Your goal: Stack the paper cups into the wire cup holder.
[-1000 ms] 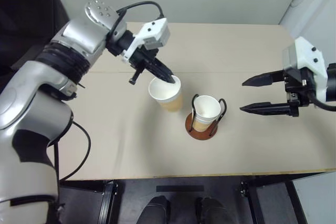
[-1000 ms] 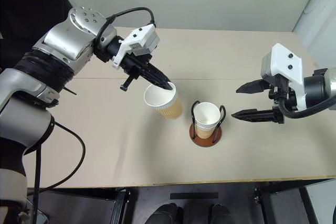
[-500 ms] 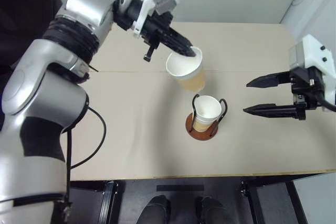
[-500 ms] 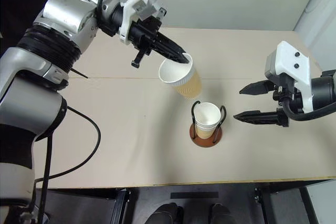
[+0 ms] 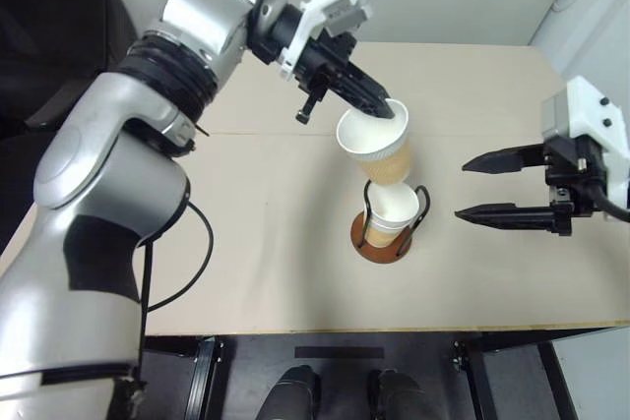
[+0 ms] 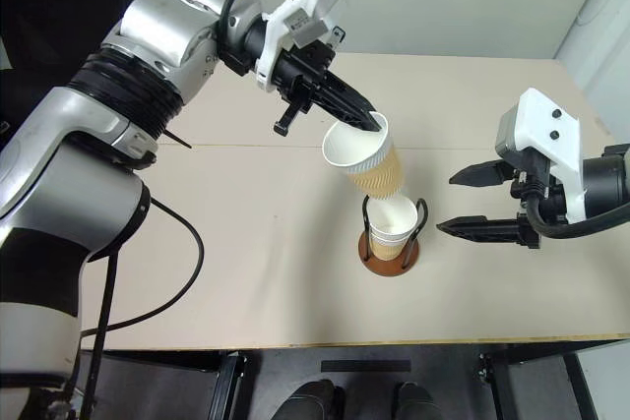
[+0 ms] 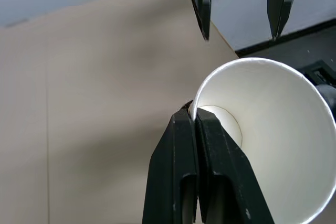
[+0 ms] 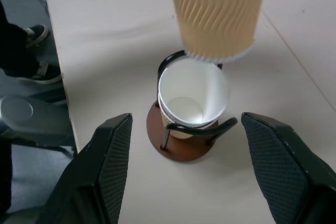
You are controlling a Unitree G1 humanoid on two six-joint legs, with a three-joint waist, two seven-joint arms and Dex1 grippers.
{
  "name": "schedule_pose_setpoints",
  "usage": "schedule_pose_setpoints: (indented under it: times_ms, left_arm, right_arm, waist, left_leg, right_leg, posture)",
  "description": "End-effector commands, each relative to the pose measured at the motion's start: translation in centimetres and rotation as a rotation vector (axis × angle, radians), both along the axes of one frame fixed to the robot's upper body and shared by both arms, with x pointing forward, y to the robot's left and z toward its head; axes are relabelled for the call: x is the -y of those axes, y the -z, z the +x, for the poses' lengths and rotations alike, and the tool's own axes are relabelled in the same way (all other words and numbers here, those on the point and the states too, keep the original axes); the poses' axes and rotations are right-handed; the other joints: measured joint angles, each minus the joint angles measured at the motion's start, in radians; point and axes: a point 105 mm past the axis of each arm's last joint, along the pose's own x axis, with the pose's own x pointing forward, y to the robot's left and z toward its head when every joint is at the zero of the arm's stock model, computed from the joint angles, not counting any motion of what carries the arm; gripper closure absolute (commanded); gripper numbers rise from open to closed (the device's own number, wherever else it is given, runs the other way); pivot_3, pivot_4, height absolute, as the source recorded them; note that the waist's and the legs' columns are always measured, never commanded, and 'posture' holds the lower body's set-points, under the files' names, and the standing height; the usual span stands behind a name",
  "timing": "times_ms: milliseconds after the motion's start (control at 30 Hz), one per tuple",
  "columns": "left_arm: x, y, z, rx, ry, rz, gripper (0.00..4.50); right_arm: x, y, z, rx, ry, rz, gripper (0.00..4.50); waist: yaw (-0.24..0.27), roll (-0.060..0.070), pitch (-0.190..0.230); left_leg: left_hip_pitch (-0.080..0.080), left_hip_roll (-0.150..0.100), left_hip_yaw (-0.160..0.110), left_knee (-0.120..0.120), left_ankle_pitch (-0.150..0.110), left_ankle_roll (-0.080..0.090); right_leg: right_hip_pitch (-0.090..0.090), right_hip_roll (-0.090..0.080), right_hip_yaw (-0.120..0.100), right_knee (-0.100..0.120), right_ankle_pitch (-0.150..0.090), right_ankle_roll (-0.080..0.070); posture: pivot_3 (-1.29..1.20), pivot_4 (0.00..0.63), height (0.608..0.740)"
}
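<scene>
Just above the wire cup holder (image 5: 385, 239), a tan paper cup (image 5: 379, 144) is hanging tilted in the air, its bottom over the mouth of the cup (image 8: 192, 100) already sitting between the black wire loops. Pinching the raised cup's rim, the left gripper (image 6: 375, 123) is gripping it with fingers clamped together. Off to the side, the right gripper (image 5: 475, 187) is hovering near the holder over the beige table (image 5: 246, 243), its fingers spread apart.

Bare beige counter (image 5: 226, 243) lies open left of and in front of the black-wire cup holder on its reddish-brown disc (image 5: 384, 238). Directly above it hangs a tan ribbed paper cup (image 5: 379, 145); the open black-fingered right gripper (image 5: 477, 187) stands beside it.
</scene>
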Motion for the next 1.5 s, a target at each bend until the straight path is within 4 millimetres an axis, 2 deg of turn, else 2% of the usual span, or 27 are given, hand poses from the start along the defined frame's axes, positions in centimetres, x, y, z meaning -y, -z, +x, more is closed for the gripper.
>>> schedule_pose_setpoints:
  times_ms: [33,367,700,1500]
  left_arm:
    - [0.7,-0.1,-0.6,0.024,0.056,0.025,4.49]
    - [2.0,1.0,-0.2,0.031,0.068,0.055,4.49]
    - [2.4,2.7,0.5,0.064,0.071,0.107,4.49]
    - [3.3,4.3,0.4,0.047,0.096,0.152,4.49]
  right_arm:
    - [0.1,-1.1,-0.6,0.057,0.009,0.001,1.16]
    - [0.1,-1.1,-0.9,0.061,0.032,0.006,1.16]
    - [0.1,-0.9,-1.2,0.064,0.055,0.017,1.16]
    - [0.2,-0.9,-1.2,0.072,0.085,0.020,1.16]
  waist:
    - [0.001,0.000,0.000]
    - [0.005,0.000,0.000]
    - [0.009,0.000,0.000]
    - [0.012,0.000,0.000]
  left_leg:
    - [0.000,0.000,0.000,0.001,0.000,0.000]
    - [-0.002,0.000,0.001,0.007,0.000,0.001]
    - [-0.004,-0.001,0.001,0.010,-0.001,0.001]
    - [-0.004,-0.001,0.002,0.011,-0.001,0.002]
  right_leg:
    - [0.000,0.000,0.000,0.000,0.000,0.000]
    - [0.000,0.000,0.000,0.002,0.001,0.002]
    - [0.000,0.000,0.000,0.002,0.002,0.005]
    - [0.000,0.000,0.000,0.002,0.003,0.006]
  posture:
    - [0.00,0.150,0.740]
    - [0.00,0.150,0.740]
    - [0.00,0.150,0.740]
    - [0.00,0.150,0.740]
